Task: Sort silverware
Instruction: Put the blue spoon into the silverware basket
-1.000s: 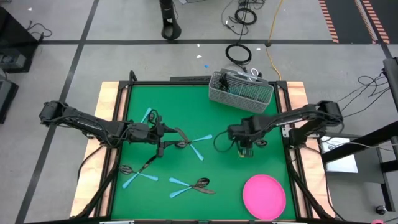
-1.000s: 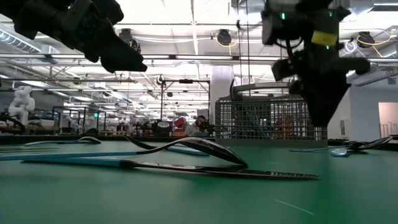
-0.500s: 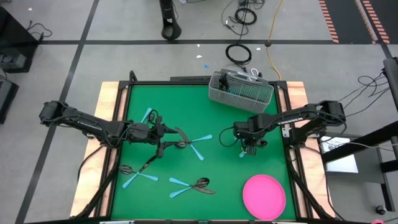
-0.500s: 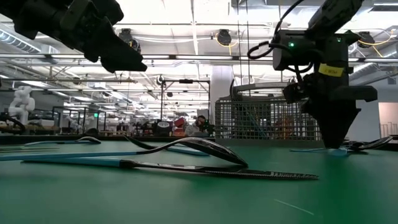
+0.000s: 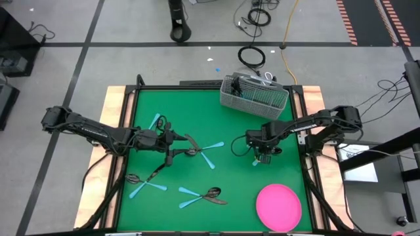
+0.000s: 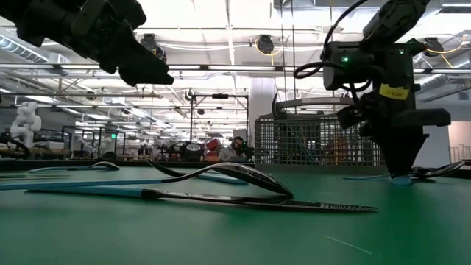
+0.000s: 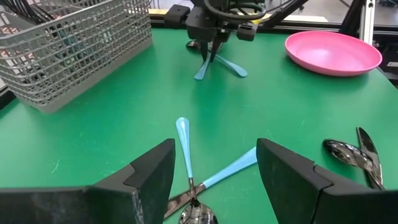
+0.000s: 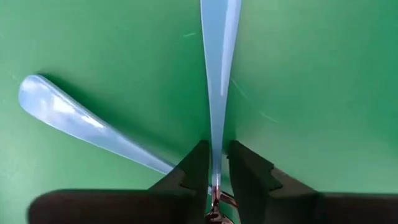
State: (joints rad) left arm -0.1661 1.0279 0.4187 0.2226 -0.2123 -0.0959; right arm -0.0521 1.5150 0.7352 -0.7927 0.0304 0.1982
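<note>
**Pincer closing on a blue handle**

Silverware (image 5: pixel 200 152) is lying scattered over the green surface (image 5: pixel 197 108), mostly in crossed pairs on its left half and centre, with one more pair under the right arm, near the grey mesh caddy (image 5: pixel 254 95). The right pincer (image 8: pixel 214 171) is pointing straight down at that pair, its fingers (image 8: pixel 194 167) narrowed about one light blue handle (image 8: pixel 216 81), which is sitting squarely in the gap; a second handle (image 8: pixel 87 134) is lying just beside. The grip is probably not yet firm. Doing this well means squeezing fully before lifting, then rising straight so the crossed neighbour is not dragged along. The left pincer (image 7: pixel 214 177) is hanging wide and empty above a crossed pair at mid-surface.
</note>
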